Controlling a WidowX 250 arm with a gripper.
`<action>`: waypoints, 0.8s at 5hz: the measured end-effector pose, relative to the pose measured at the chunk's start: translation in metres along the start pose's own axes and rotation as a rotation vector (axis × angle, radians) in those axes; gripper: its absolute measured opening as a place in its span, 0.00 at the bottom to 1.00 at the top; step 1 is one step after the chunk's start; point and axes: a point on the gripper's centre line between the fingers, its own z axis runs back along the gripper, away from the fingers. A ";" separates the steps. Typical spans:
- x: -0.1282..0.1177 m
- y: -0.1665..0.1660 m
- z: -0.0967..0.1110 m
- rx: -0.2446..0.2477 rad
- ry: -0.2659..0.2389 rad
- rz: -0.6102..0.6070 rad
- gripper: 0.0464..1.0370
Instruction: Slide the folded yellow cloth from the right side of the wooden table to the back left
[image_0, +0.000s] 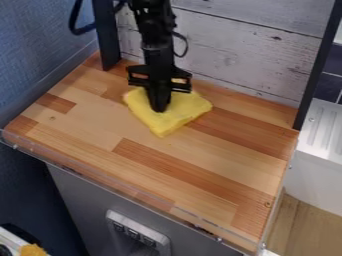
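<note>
The black gripper (159, 108) points down onto a yellow cloth (186, 110), supported beneath it by the wooden tabletop (200, 157); whether it grips, I cannot tell.

I see the cloth (187, 109) on the tabletop (153, 167), under my hand (159, 109), with the wall (234, 55) behind.

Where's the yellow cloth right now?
Camera view: yellow cloth lies toward the back of the wooden counter, left of centre, directly under the end effector.
</note>
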 end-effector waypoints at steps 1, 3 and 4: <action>0.009 0.020 0.000 0.007 0.002 -0.063 0.02; 0.013 0.052 0.002 0.017 0.023 -0.140 0.02; 0.013 0.061 0.003 0.016 0.034 -0.158 0.05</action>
